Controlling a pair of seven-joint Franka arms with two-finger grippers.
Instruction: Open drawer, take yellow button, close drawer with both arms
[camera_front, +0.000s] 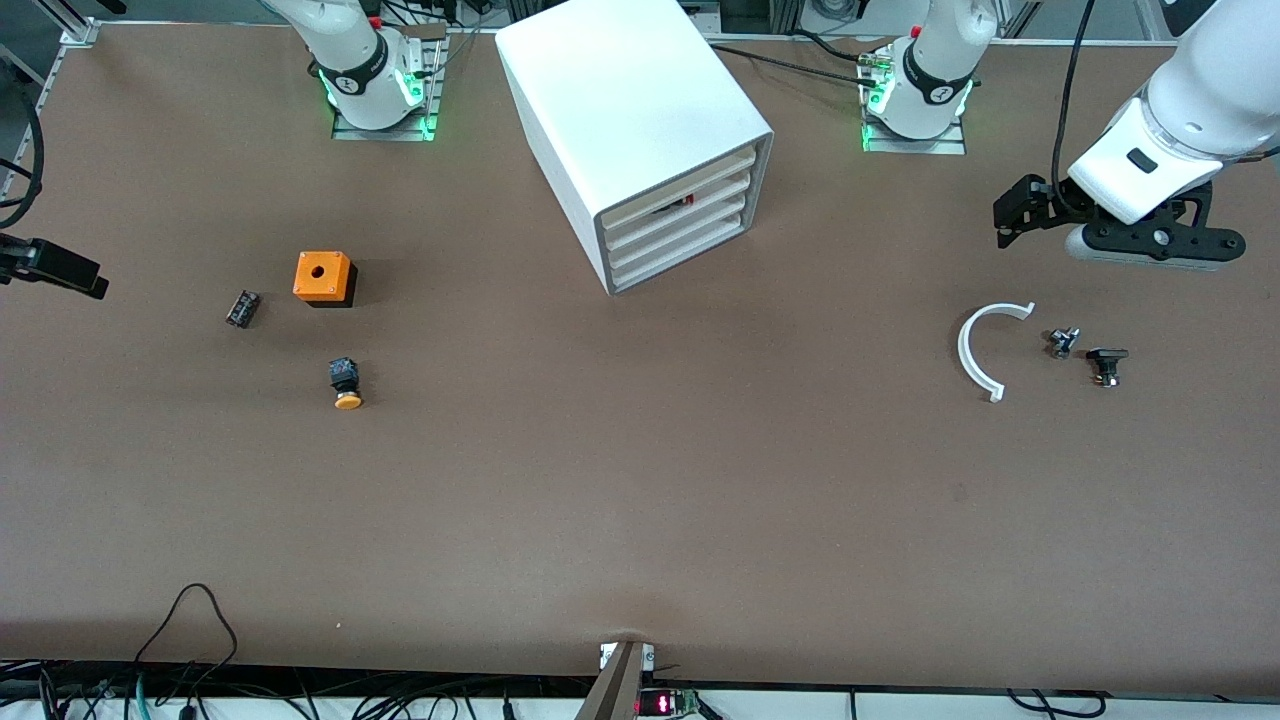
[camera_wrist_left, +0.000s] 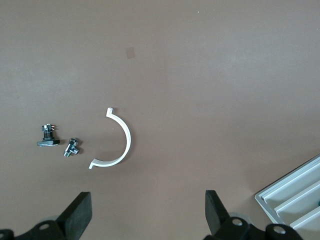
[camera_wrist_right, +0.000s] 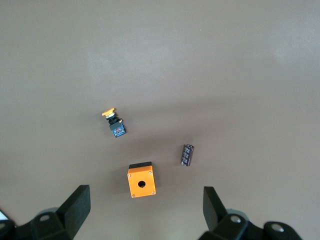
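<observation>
The button (camera_front: 346, 384) lies on its side on the table toward the right arm's end, orange-yellow cap toward the front camera; it also shows in the right wrist view (camera_wrist_right: 114, 123). The white drawer cabinet (camera_front: 640, 120) stands at the table's middle between the arm bases, its drawers (camera_front: 680, 228) all pushed in; its corner shows in the left wrist view (camera_wrist_left: 295, 200). My right gripper (camera_front: 55, 268) hangs open and empty over the table. My left gripper (camera_front: 1015, 212) hangs open and empty above the table at the left arm's end (camera_wrist_left: 147, 215).
An orange cube with a round hole (camera_front: 324, 276) and a small black block (camera_front: 242, 308) lie beside the button. A white curved piece (camera_front: 975, 350), a small metal part (camera_front: 1061, 342) and a black part (camera_front: 1106, 364) lie under the left gripper.
</observation>
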